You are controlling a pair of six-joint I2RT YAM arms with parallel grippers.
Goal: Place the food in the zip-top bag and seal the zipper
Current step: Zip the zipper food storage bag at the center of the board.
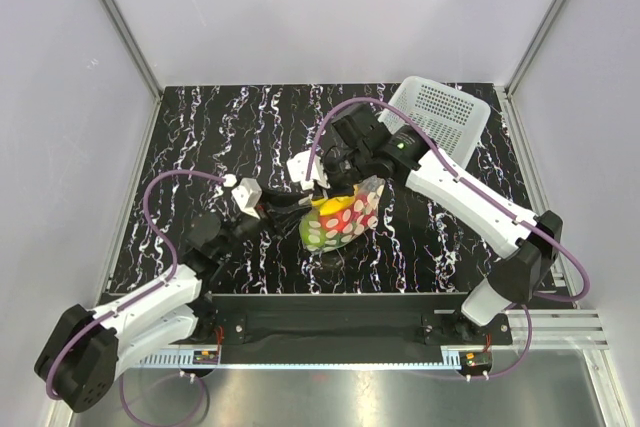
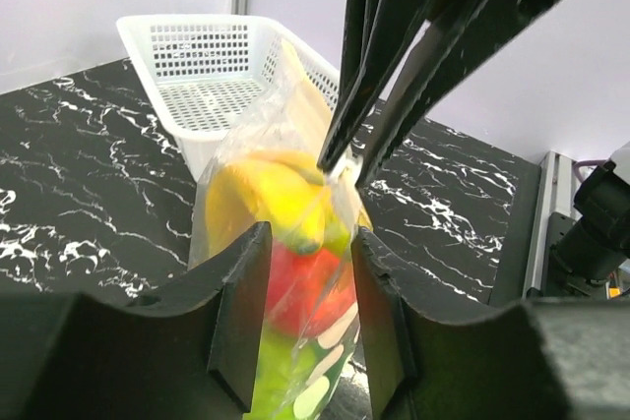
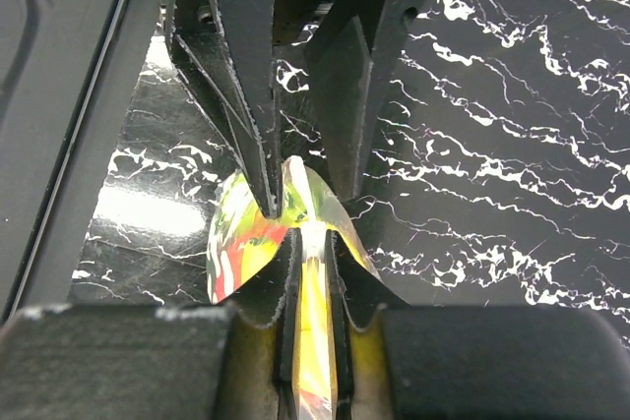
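Note:
The zip-top bag [image 1: 345, 219] stands tilted at mid-table, dotted and full of the food. In the left wrist view a yellow banana bunch [image 2: 266, 194], a red fruit [image 2: 305, 282] and a green fruit [image 2: 281, 361] show through it. My right gripper [image 1: 338, 187] comes from above and is shut on the zipper [image 3: 313, 292] at the bag's top edge; its tips also show in the left wrist view [image 2: 340, 162]. My left gripper [image 1: 298, 215] is still closing in on the bag's top edge, its pads not yet against the film. The red green-topped fruit is not told apart.
The white perforated basket [image 1: 440, 112] stands upright at the back right, just behind the bag in the left wrist view [image 2: 197, 66]. Grey walls enclose the black marbled table [image 1: 200, 147]. A black rail [image 1: 330, 307] runs along the near edge.

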